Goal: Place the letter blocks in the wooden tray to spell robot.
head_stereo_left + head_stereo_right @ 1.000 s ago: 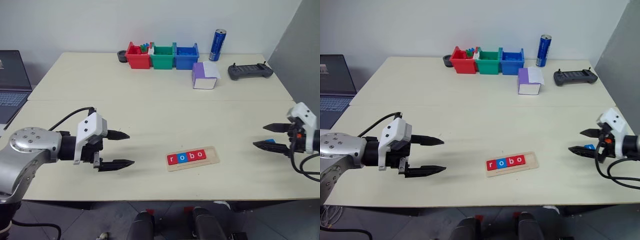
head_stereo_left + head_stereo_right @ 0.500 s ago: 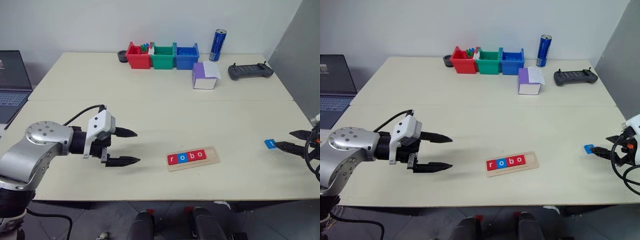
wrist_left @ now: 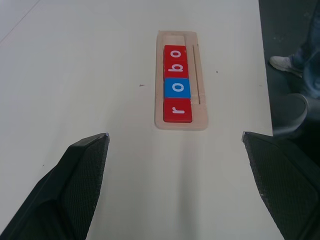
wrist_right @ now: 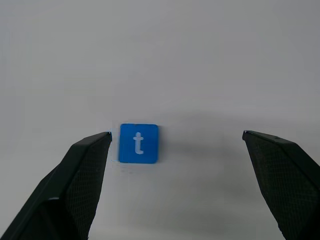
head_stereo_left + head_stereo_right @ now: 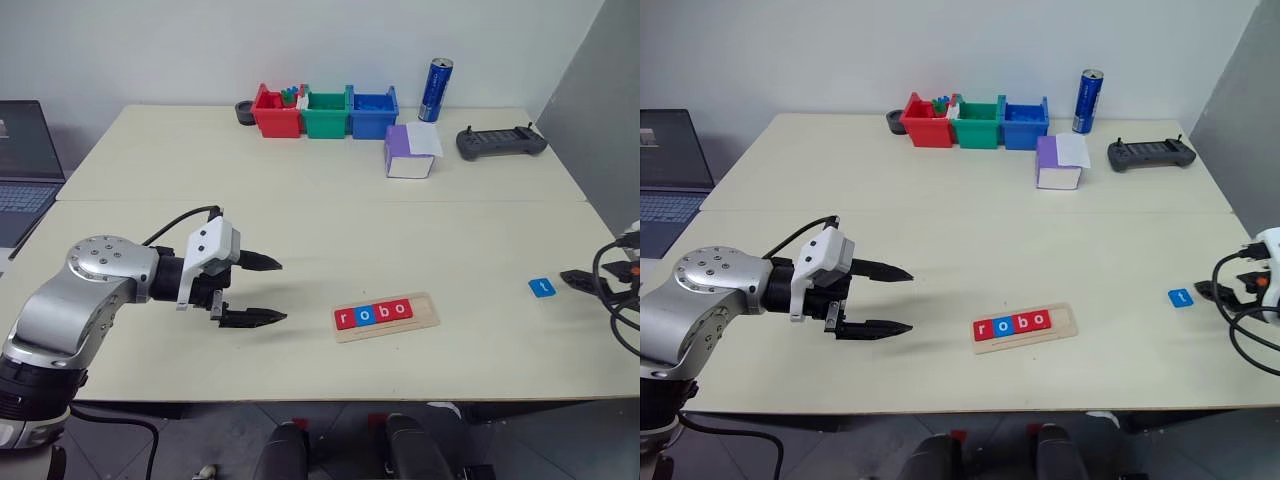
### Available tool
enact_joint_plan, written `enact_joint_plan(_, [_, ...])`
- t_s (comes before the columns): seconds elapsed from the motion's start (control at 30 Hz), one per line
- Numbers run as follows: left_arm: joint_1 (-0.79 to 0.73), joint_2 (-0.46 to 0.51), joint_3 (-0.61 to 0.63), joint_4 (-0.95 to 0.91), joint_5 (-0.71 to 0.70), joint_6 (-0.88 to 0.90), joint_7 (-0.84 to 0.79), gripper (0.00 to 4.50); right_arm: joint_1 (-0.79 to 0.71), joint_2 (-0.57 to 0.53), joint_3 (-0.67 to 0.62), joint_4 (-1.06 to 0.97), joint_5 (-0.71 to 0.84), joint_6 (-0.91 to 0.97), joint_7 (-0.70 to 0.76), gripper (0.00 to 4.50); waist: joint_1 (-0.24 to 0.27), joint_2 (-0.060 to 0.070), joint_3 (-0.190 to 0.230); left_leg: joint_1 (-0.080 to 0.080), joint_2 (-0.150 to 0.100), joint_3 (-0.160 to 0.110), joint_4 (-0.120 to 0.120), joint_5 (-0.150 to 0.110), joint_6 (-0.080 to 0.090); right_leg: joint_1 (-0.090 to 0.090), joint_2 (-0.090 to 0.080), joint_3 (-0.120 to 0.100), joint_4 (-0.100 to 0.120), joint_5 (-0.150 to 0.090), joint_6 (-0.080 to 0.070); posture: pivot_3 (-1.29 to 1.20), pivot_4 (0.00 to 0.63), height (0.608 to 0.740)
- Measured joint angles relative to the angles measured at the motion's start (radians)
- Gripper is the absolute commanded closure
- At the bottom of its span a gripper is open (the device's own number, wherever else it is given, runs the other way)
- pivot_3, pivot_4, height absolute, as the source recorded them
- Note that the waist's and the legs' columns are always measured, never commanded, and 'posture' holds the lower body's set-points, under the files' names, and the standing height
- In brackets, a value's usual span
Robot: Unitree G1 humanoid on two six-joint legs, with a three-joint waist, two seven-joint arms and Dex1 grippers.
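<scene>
A blue "t" block point(image 4: 139, 143) lies flat and alone on the pale table point(image 5: 330, 215), well to the right of the wooden tray point(image 5: 386, 316), where four blocks already read "r-o-b-o" point(image 3: 177, 83) with one open slot left at the tray's right end. The right end effector point(image 4: 176, 150) hangs over the stray tile with its two black fingers spread wide and empty; in the right wrist view the tile sits just beside one fingertip rather than midway between the two. The left end effector point(image 5: 262, 292) also stands open and holds nothing, poised above the table to the left of the tray and pointing toward it.

The tile looks small, thin and rigid — likely very light, with a smooth painted face that could slide on the table under a sideways nudge. Because it lies flat, the only purchase appears to be its narrow side edges: the fingers would need to straddle it squarely and close on two opposite edges low against the table, not on the lettered face. An off-centre closing could push or spin the tile — so centring the fingers first seems wise. It seems sturdy enough that a firm pinch should not harm it.
</scene>
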Motion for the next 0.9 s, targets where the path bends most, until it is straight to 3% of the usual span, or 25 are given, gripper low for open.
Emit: enact_joint_plan(0.9, [0.075,0.019,0.066,-0.068,-0.017,0.04,0.033,0.0,-0.122,-0.013,0.143,0.2,-0.034,-0.072,0.006,0.04,0.0,0.0,0.0,0.0,0.0,0.0,0.0,0.0,0.0,0.0,0.0,0.0,0.0,0.0,0.0,0.0,0.15,0.74])
